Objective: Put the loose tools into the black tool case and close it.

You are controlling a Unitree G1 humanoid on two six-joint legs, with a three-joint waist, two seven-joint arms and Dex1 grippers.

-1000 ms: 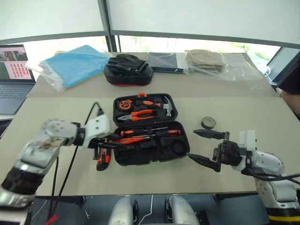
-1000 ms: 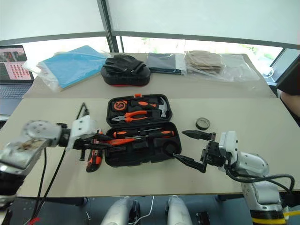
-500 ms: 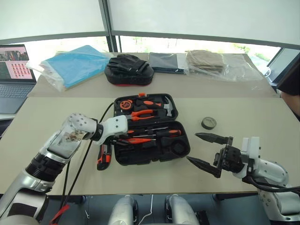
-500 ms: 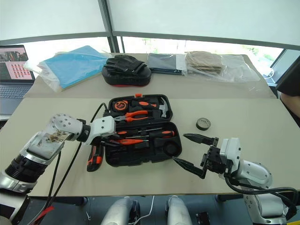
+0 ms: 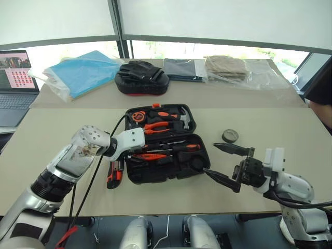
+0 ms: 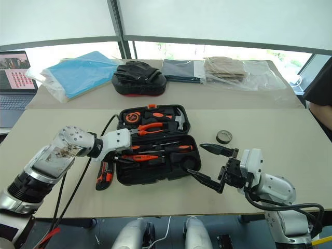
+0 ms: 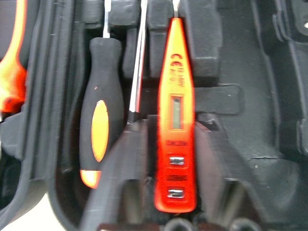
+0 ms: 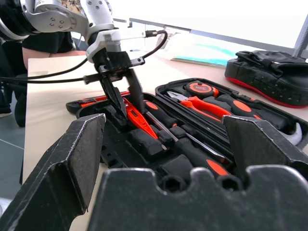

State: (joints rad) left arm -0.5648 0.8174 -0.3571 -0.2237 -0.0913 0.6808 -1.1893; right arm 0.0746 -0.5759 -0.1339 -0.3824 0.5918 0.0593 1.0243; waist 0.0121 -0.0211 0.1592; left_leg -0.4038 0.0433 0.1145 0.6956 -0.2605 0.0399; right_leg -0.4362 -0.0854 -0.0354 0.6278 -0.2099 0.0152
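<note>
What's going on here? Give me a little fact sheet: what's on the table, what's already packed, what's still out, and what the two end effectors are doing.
Case: open on table, lid flat
Packed: tester pen, two screwdrivers
Still out: knife left of case; tape roll right of case
Left end effector: fingers either side of tester pen in case
Right end effector: open, empty, right of case

You get bright daylight from the windows [image 5: 207,49] behind the table [image 5: 270,129]; they glare white. Shadows are soft. Your left wrist close-up is slightly blurred.
</note>
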